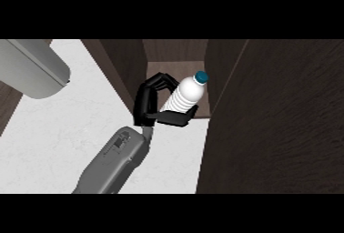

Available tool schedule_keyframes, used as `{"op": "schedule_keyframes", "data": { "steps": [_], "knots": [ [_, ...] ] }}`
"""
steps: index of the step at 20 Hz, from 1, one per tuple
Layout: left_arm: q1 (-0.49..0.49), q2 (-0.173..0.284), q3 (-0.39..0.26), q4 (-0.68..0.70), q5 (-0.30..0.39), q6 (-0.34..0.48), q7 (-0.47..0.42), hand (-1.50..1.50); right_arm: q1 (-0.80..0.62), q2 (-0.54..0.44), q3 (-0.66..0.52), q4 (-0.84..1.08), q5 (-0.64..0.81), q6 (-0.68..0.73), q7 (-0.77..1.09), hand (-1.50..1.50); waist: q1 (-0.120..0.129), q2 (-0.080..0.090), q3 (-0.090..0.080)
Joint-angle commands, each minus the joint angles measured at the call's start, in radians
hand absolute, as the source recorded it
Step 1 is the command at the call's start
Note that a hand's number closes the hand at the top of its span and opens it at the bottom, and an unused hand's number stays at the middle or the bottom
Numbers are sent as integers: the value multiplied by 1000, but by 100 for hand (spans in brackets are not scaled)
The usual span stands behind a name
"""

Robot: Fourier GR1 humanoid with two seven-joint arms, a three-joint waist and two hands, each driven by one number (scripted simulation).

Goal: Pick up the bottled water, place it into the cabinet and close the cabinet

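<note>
White counter [53, 136]; left hand [149, 102] clasps bottled water [187, 95] at dark cabinet [269, 127] opening (possibly inside).

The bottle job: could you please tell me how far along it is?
Pickup looks done: the left hand is curled round the bottle, lifted off the counter. In hand: carrying it to the open cabinet; the bottle is at its opening. Left: setting it inside, letting go, then closing the door.
</note>
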Motion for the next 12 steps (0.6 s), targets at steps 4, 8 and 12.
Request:
{"op": "schedule_keyframes", "data": {
  "steps": [4, 8, 12],
  "knots": [
    [-187, -1, 38, 170, 102, 71, 49, 150, 84, -63, -62, -125, -40, 49, -23, -150, -16, 3, 1],
    [-197, -1, -1, 308, 189, 106, -66, 150, 73, -43, -49, -107, -36, 40, -16, -150, -25, 7, 0],
    [-302, -1, 8, 393, 237, 164, -55, 150, 106, -45, -64, -60, -69, 74, -87, -150, -35, 8, 0]
  ]
}}
